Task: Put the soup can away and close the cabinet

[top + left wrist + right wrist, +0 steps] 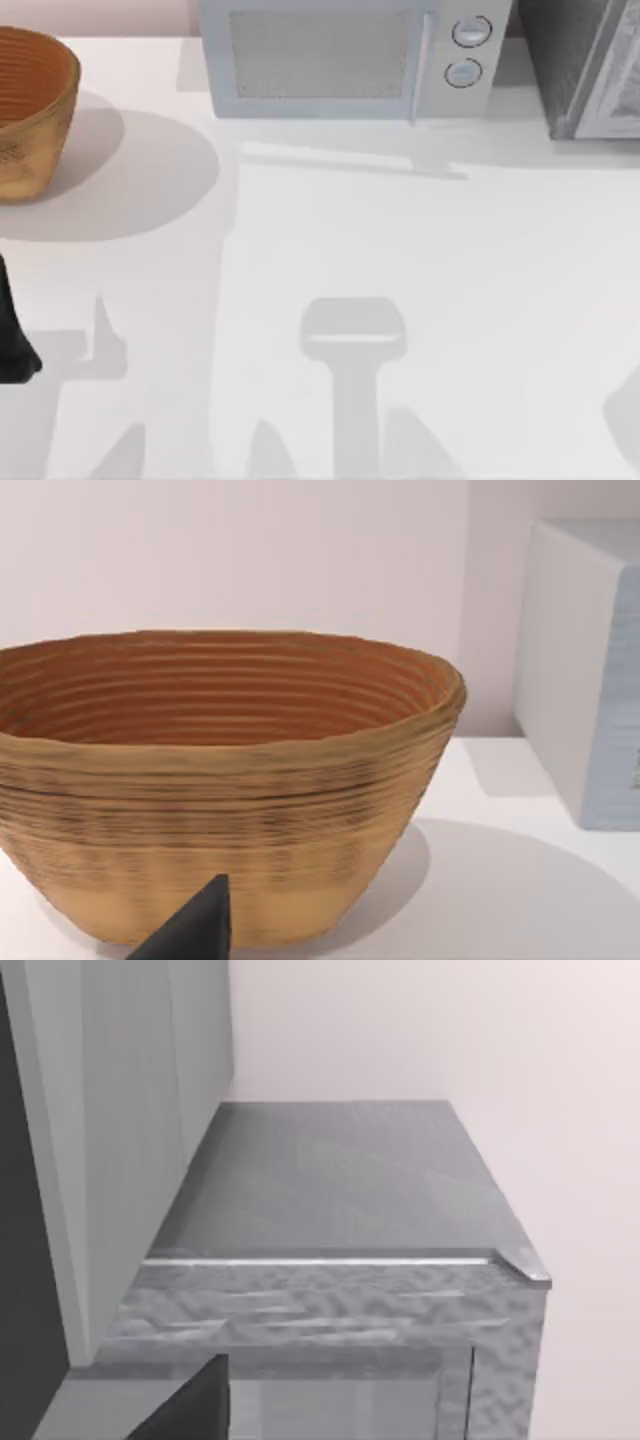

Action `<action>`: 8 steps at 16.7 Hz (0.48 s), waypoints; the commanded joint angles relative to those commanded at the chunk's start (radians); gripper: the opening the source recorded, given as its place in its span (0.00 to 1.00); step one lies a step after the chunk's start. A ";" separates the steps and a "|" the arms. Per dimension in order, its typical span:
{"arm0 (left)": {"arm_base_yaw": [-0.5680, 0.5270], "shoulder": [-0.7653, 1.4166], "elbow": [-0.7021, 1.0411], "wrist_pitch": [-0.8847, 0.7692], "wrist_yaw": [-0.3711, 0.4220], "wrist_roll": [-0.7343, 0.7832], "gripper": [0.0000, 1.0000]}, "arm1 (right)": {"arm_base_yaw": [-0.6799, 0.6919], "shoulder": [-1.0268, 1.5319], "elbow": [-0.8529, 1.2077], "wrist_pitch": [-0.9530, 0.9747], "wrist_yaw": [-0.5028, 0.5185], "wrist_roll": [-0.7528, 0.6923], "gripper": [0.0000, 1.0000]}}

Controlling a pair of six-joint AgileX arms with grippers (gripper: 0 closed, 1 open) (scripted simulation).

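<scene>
The soup can is out of view. The cabinet (560, 70), a dark grey speckled box with a pale framed door panel (618, 85), stands at the table's back right corner. The right wrist view looks down on the cabinet's flat top (330, 1180) and the upper edge of its front panel (340, 1410), with a dark part of my right gripper (190, 1408) low in the picture. I cannot tell whether the door stands ajar. My left arm (14, 345) is at the table's left edge, and a dark part of its gripper (195, 932) hangs just before the basket.
A woven brown basket (30, 110) (230, 780) sits at the back left. A light grey microwave (340, 60) with two round knobs stands at the back centre, its side (590, 680) to the basket's right. A pale grey upright face (130, 1140) rises beside the cabinet.
</scene>
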 joint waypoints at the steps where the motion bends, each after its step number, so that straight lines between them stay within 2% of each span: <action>1: 0.000 0.000 0.000 0.000 0.000 0.000 1.00 | 0.047 -0.003 -0.002 -0.001 0.047 0.002 1.00; 4: 0.000 0.000 0.000 0.000 0.000 0.000 1.00 | 0.228 -0.012 -0.010 -0.007 0.229 0.009 1.00; 8: 0.000 0.000 0.000 0.000 0.000 0.000 1.00 | 0.529 -0.025 -0.020 -0.017 0.532 0.014 1.00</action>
